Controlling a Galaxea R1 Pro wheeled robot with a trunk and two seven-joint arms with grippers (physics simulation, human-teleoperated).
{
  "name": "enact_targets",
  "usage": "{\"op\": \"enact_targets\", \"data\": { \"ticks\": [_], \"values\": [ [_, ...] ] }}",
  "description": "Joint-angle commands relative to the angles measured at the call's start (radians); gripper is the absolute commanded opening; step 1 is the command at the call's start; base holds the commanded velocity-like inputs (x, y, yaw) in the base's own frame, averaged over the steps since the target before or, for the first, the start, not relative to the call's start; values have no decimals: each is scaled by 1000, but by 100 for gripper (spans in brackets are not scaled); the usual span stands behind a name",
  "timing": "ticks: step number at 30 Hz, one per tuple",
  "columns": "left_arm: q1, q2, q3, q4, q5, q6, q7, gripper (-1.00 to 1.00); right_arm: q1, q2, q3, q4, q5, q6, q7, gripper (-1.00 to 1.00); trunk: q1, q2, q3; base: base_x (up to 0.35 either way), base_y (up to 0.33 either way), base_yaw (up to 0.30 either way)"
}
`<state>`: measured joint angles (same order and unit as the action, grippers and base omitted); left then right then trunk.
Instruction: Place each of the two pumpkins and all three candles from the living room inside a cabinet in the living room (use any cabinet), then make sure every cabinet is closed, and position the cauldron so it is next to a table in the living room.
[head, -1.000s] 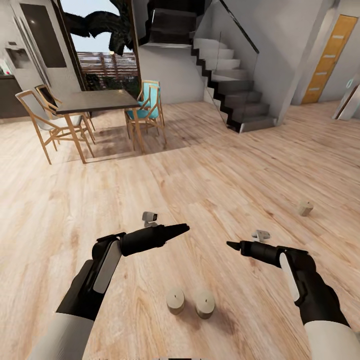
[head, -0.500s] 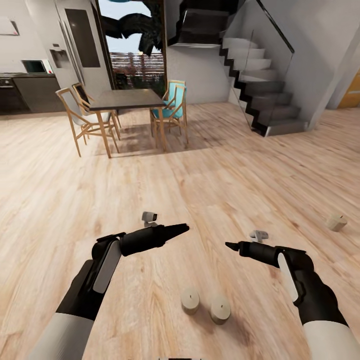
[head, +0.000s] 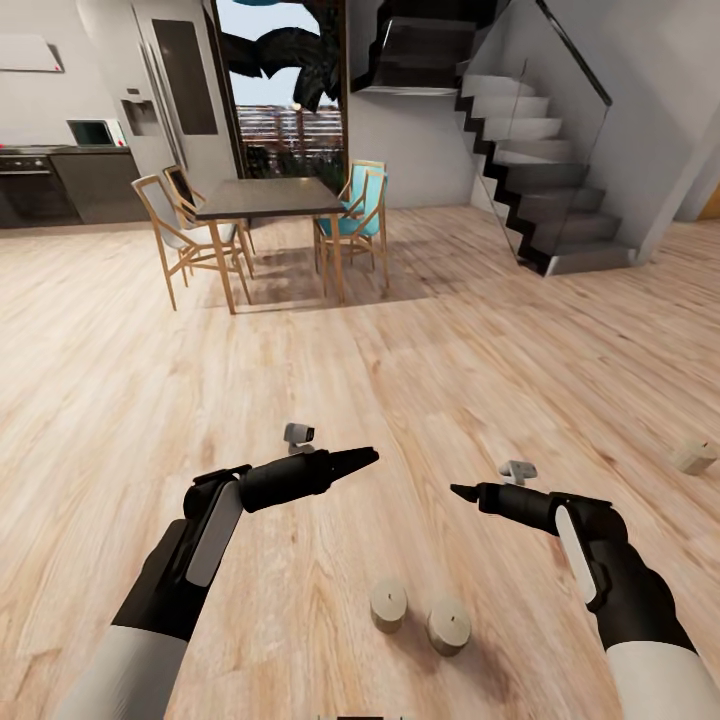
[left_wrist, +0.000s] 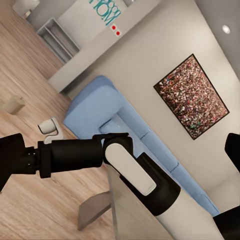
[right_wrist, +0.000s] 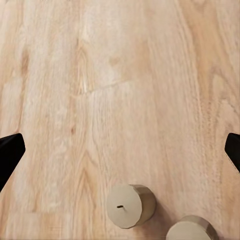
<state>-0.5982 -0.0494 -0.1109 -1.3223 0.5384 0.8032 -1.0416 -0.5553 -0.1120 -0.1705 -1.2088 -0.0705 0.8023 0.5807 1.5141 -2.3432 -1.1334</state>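
Note:
Two beige candles (head: 388, 605) (head: 449, 626) stand side by side on the wood floor, close in front of me between my arms. In the right wrist view the same candles (right_wrist: 131, 205) (right_wrist: 192, 230) sit below the open right gripper (right_wrist: 120, 150), whose dark fingertips (right_wrist: 10, 152) are spread wide. A third candle (head: 693, 457) lies on the floor at the far right. My left gripper (head: 370, 457) and right gripper (head: 458, 490) hover above the floor, holding nothing, tips pointing toward each other. The pumpkins, cabinet and cauldron are out of view.
A dark dining table (head: 265, 197) with wooden chairs (head: 176, 232) stands ahead at the left. A staircase (head: 545, 200) rises at the back right, with kitchen units (head: 60, 185) at the far left. A blue sofa (left_wrist: 125, 130) shows in the left wrist view.
The whole head view has swung left, so the table, stairs and candles have shifted right in the picture. Both arms keep the same pose.

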Motion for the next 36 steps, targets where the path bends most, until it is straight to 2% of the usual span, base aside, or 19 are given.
{"op": "enact_targets", "data": {
  "ticks": [1, 14, 36],
  "values": [
    [0, 0, 0, 0, 0, 0, 0, 100, 0, 0, 0, 0, 0, 0, 0, 100, 0, 0, 0, 235, 0, 0],
    [0, -1, 0, 0, 0, 0, 0, 100, 0, 0, 2, 0, 1, 0, -1, 100, 0, 0, 0, 306, 0, 0],
    [0, 0, -1, 0, 0, 0, 0, 100, 0, 0, 2, -2, -2, 0, 1, 100, 0, 0, 0, 8, 0, 0]
  ]
}}
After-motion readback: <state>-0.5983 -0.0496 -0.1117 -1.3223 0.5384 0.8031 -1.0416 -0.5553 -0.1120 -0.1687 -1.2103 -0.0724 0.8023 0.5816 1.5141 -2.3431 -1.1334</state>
